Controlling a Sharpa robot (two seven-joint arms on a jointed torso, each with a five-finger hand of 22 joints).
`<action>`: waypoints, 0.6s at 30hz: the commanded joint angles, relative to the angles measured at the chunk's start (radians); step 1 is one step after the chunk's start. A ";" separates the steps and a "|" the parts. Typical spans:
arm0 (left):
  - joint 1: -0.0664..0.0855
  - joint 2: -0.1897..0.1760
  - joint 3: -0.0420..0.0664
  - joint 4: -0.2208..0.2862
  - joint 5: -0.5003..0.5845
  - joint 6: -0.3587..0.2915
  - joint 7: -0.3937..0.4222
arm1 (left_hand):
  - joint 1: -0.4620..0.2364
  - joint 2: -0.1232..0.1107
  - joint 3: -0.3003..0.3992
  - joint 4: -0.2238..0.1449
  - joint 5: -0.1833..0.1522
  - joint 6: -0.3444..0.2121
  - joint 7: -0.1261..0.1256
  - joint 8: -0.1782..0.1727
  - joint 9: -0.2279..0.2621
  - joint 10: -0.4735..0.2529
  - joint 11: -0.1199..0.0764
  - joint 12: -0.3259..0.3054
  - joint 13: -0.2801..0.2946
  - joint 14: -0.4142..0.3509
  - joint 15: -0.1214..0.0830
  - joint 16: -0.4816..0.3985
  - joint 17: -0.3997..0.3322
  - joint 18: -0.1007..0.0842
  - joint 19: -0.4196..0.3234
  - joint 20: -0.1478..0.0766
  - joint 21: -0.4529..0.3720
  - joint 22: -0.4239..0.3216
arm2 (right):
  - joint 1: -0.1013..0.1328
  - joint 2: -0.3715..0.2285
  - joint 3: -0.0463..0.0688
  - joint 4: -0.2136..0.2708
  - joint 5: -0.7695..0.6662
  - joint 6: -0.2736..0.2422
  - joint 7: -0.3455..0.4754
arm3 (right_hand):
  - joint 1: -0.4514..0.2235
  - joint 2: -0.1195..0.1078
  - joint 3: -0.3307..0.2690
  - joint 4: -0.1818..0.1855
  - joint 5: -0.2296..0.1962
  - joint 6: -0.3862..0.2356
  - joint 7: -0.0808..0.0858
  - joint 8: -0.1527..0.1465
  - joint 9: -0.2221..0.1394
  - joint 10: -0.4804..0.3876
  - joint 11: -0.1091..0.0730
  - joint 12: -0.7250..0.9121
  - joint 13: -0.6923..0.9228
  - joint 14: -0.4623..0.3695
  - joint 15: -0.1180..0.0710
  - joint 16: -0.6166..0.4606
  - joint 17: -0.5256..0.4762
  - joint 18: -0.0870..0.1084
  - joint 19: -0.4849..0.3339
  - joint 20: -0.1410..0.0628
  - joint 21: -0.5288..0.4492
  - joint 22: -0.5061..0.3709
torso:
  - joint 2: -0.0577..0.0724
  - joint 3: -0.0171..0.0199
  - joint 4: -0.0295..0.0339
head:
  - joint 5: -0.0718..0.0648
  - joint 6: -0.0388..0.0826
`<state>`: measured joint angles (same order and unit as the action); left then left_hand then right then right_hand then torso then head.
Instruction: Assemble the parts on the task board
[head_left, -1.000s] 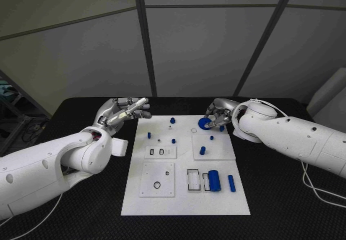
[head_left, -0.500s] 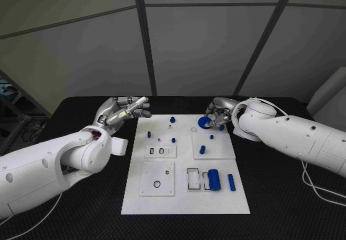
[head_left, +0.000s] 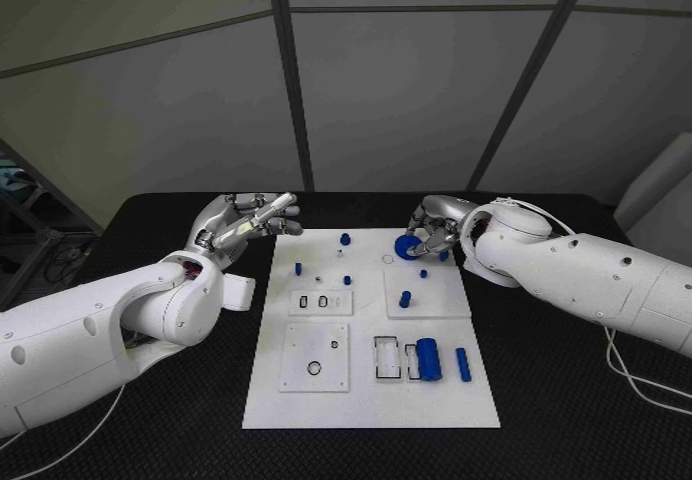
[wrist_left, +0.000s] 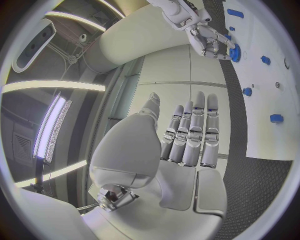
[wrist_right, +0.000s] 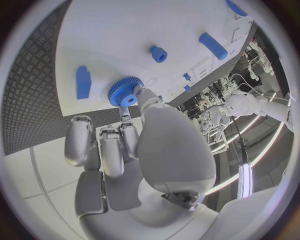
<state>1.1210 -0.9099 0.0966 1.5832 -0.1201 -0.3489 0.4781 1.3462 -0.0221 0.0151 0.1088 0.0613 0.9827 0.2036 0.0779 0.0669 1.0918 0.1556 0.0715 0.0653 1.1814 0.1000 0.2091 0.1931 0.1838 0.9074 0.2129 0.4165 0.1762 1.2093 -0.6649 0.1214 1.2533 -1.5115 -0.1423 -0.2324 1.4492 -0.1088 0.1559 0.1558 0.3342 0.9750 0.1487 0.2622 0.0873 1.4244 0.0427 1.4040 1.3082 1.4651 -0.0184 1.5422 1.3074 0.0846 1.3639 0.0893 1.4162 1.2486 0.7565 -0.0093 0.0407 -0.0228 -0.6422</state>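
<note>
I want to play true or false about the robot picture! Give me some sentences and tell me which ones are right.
1. The right hand holds a blue gear. True.
2. The left hand holds a blue part. False: it holds nothing, and its fingers are stretched out.
3. The task board is white. True.
4. The table is red. False: it is black.
5. A big blue cylinder lies on the board near the robot. True.
</note>
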 joint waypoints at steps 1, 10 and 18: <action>0.001 -0.001 0.001 0.003 -0.006 0.012 0.004 | 0.002 0.010 -0.003 -0.006 -0.006 0.004 0.003 -0.005 0.000 -0.006 -0.003 -0.001 0.000 -0.007 -0.001 -0.004 0.001 -0.002 -0.009 0.000 -0.005 -0.001 | 0.003 -0.003 0.001 0.031 -0.072 -0.119 0.029 | 0.008 0.013 0.012 -0.003 0.006 0.042 -0.027 0.006 0.013 0.015 -0.003 0.015 0.064 0.092 -0.008 0.004 0.195 -0.018 0.011 -0.002 0.009 0.009 | -0.001 -0.0008 0.0010 | 0.001 0.002; 0.001 -0.001 0.001 0.005 -0.006 0.010 0.004 | 0.008 0.019 0.003 -0.011 -0.005 0.005 0.002 -0.007 -0.001 -0.006 -0.003 -0.002 -0.001 -0.007 -0.002 -0.006 0.003 -0.001 -0.010 0.000 -0.005 -0.002 | 0.003 0.013 0.002 0.110 -0.121 -0.182 0.037 | 0.005 0.008 0.025 -0.007 0.008 0.040 -0.027 -0.004 0.011 0.017 -0.003 0.018 0.070 0.092 -0.010 0.004 0.195 -0.019 0.016 -0.005 0.013 0.017 | 0.000 -0.0005 0.0016 | 0.005 0.006; 0.001 0.000 0.001 0.006 -0.006 0.011 0.004 | 0.009 0.020 0.003 -0.011 -0.005 0.005 0.002 -0.007 -0.001 -0.006 -0.003 -0.002 -0.001 -0.007 -0.002 -0.006 0.003 -0.001 -0.010 0.000 -0.005 -0.002 | 0.003 0.081 0.002 0.100 -0.172 -0.189 0.039 | 0.005 0.005 0.034 -0.011 0.010 0.040 -0.026 -0.009 0.010 0.015 -0.003 0.017 0.069 0.092 -0.010 0.005 0.196 -0.020 0.018 -0.005 0.015 0.021 | 0.000 -0.0020 0.0030 | 0.011 0.005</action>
<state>1.1210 -0.9107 0.0967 1.5865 -0.1201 -0.3488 0.4779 1.3555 -0.0129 0.0193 0.1047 0.0613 0.9827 0.2036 0.0744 0.0669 1.0918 0.1556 0.0715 0.0653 1.1814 0.1000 0.2091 0.1951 0.1837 0.9074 0.2129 0.4165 0.1754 1.2105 -0.5901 0.1226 1.3570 -1.6312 -0.2981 -0.2049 1.4567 -0.1088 0.1831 0.1453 0.3387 0.9785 0.1493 0.2552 0.0859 1.4348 0.0394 1.4161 1.3080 1.4686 -0.0219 1.5428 1.3073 0.0850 1.3746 0.0858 1.4277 1.2684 0.7563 -0.0106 0.0430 -0.0128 -0.6363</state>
